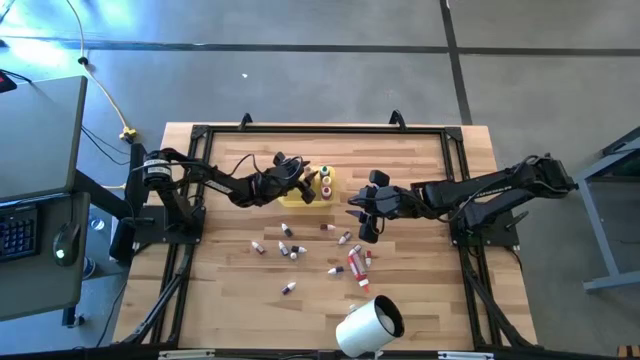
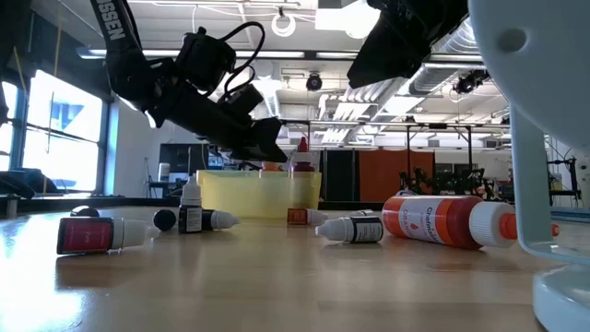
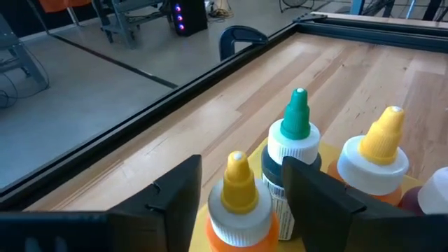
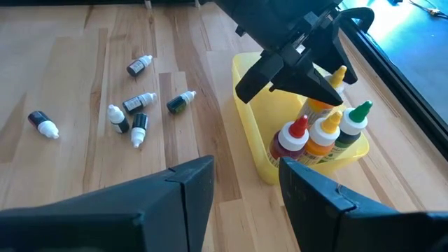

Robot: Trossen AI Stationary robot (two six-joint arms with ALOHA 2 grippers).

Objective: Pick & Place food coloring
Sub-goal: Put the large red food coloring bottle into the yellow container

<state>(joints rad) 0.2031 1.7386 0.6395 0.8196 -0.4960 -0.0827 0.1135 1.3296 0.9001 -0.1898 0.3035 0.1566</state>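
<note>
The yellow tray [image 1: 322,186] [image 4: 255,143] holds several upright food coloring bottles with red [image 4: 297,130], yellow [image 4: 329,124] and green [image 4: 358,114] caps. My left gripper [image 1: 307,187] [image 3: 241,199] hangs over the tray, open, tilted nearly sideways. Its fingers stand on either side of an orange bottle with a yellow cap [image 3: 238,185] that stands in the tray. My right gripper [image 1: 366,216] [image 4: 245,189] is open and empty, above the table just right of the tray. Several loose bottles [image 1: 286,248] [image 4: 140,105] and red tubes [image 1: 357,262] [image 2: 442,221] lie on their sides on the table.
A large white cylinder [image 1: 368,326] [image 2: 553,138] lies near the table's near edge. A black frame rail [image 1: 320,128] [image 3: 175,105] runs along the far edge. Bare wood [image 1: 420,290] shows to the right of the loose bottles.
</note>
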